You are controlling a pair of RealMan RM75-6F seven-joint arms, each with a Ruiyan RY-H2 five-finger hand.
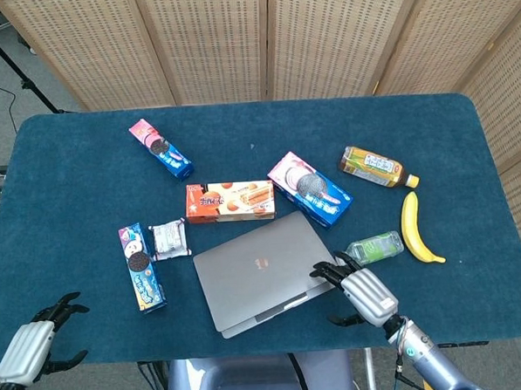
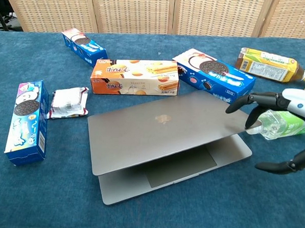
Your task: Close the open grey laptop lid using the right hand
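The grey laptop [image 1: 260, 269] [image 2: 161, 135] lies near the table's front edge, its lid lowered to a narrow gap above the base. My right hand [image 1: 357, 290] [image 2: 282, 123] is at the lid's right corner, dark fingertips [image 2: 240, 104] resting on the lid's edge, thumb spread below and holding nothing. My left hand [image 1: 37, 342] hovers at the table's front left corner, fingers apart and empty, far from the laptop.
A green-label bottle [image 2: 277, 123] lies just behind my right hand. A banana [image 1: 415, 230], a tea bottle [image 1: 377, 167], several biscuit boxes [image 2: 134, 77] [image 2: 213, 71] [image 2: 27, 120] and a small wrapper [image 2: 68, 102] lie around the laptop.
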